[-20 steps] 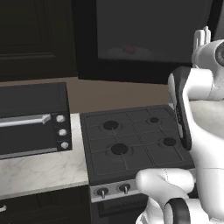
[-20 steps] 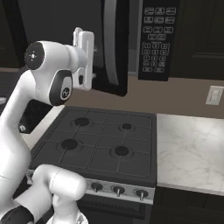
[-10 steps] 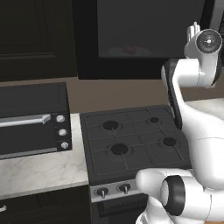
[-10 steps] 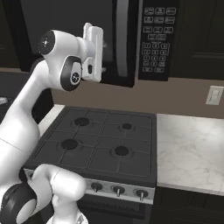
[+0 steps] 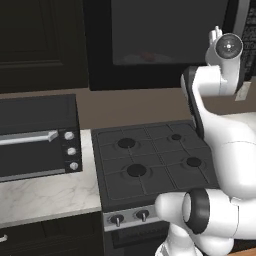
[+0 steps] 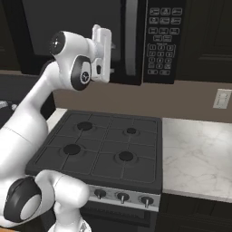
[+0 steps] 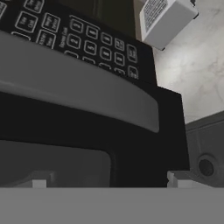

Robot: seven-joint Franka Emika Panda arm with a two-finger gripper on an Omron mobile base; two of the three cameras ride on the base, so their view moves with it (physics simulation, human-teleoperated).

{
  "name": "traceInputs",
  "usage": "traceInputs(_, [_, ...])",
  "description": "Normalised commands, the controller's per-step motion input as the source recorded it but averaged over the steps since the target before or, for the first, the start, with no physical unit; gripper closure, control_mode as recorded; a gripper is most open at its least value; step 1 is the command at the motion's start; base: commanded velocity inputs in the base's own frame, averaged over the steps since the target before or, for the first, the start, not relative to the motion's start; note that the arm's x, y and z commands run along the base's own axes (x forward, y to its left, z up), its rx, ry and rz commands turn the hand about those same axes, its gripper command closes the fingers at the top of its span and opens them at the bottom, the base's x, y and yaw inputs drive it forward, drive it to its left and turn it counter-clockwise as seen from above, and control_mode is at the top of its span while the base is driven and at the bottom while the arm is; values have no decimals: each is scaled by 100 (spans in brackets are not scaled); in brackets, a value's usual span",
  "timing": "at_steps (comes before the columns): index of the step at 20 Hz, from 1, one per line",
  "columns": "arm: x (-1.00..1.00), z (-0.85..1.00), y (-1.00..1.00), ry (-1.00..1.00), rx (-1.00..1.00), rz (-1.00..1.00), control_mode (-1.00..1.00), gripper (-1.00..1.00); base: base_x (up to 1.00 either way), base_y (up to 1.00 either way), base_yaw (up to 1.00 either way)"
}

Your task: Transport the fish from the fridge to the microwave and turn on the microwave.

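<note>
Hand view looks close along the large black microwave point(image 7: 87, 131) mounted over the stove, its curved grey handle point(image 7: 78, 94) running across the picture and the button keypad point(image 7: 78, 37) beyond it. The two fingers point(image 7: 107, 180) stand wide apart with nothing between them; one pale tip point(image 7: 177, 178) shows low at the right and the other low at the left, and the dark glass window of the door lies in the span between them, just beside the handle. Whether the tips touch the door I cannot tell.

From the right base view the white hand is raised in front of the microwave point(image 6: 90, 36), beside the grey handle point(image 6: 131, 38), with the keypad point(image 6: 161, 41) further right. Below it sit the black four-burner gas stove point(image 6: 106, 149) and the white marble worktop point(image 6: 199, 154).

From the left base view a faint red-orange shape, seemingly the small fish point(image 5: 150, 56), shows behind the microwave window. A black toaster oven point(image 5: 37, 137) rests on the worktop to the left of the stove.
</note>
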Motion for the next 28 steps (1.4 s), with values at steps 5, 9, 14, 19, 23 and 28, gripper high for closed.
traceInputs(5, [16, -6, -4, 0, 1, 0, -100, -100, 0, 0, 0])
traceInputs(9, [19, -7, -4, 0, 0, 0, -100, -100, 0, 0, 0])
traceInputs(14, [21, -10, -3, 1, 0, 0, -100, -100, 0, 0, 0])
traceInputs(19, [29, -14, -2, 5, 0, 0, -100, -100, 0, 0, 0])
traceInputs(23, [25, -14, -2, 6, 0, 0, -100, -100, 0, 0, 0])
traceInputs(28, [27, -18, -2, 10, 0, 0, -100, -100, 0, 0, 0])
